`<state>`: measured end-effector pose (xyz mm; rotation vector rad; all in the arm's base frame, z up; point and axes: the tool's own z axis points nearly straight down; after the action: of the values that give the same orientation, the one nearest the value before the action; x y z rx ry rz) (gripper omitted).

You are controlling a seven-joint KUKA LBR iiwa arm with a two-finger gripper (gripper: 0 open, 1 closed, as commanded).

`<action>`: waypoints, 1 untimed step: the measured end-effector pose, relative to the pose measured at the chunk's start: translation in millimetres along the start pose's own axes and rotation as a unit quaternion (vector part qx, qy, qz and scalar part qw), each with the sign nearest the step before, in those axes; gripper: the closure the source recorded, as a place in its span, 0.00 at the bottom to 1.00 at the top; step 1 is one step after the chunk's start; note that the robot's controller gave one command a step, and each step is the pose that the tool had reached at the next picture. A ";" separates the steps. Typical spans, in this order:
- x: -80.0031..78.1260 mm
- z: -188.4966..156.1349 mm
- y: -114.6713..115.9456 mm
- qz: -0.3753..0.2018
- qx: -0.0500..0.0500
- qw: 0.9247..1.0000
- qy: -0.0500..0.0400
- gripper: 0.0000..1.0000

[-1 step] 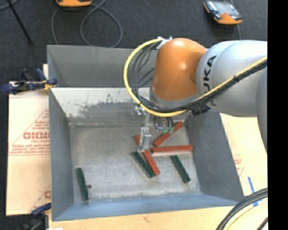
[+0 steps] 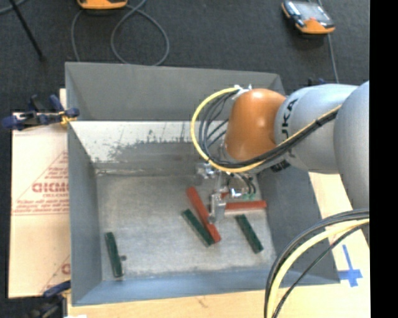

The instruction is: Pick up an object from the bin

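The gripper (image 2: pixel 216 208) hangs low in the right half of the bin (image 2: pixel 81 205), its tip down at the floor level of the bin and right against the upper right side of a long red stick (image 2: pixel 200 206). Whether it is open or closed cannot be told from this angle, and nothing can be seen held in it. The long red stick lies slanted, running from upper left to lower right, and a dark green stick (image 2: pixel 194 223) lies along its lower left side, touching it near the lower end. Just to the right of the gripper sits a short red bar (image 2: pixel 250 205), lying nearly level, and below that a second green stick (image 2: pixel 249 233), slanted the same way as the red one and apart from it. A third green stick (image 2: pixel 113 253) lies alone near the lower left corner, well apart from the rest.

The arm (image 2: pixel 323 124) comes in from the right, thick and pale grey, and bends down into the bin. An orange cover (image 2: pixel 252 124) caps the wrist, with a yellow cable (image 2: pixel 198 124) looping round its left side.

The bin's grey metal bottom (image 2: pixel 143 211) is scuffed and speckled. Beyond the bin is a dark floor (image 2: pixel 199 31) with a thin black cord (image 2: pixel 140 37) curling over it and two orange and black devices (image 2: pixel 308 15) at the top edge
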<state>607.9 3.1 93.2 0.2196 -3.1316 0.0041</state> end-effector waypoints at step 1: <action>35.5 22.5 -86.4 -0.285 0.001 0.959 -0.003 0.00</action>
<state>584.8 -87.5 71.1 1.1042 -2.9438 0.0048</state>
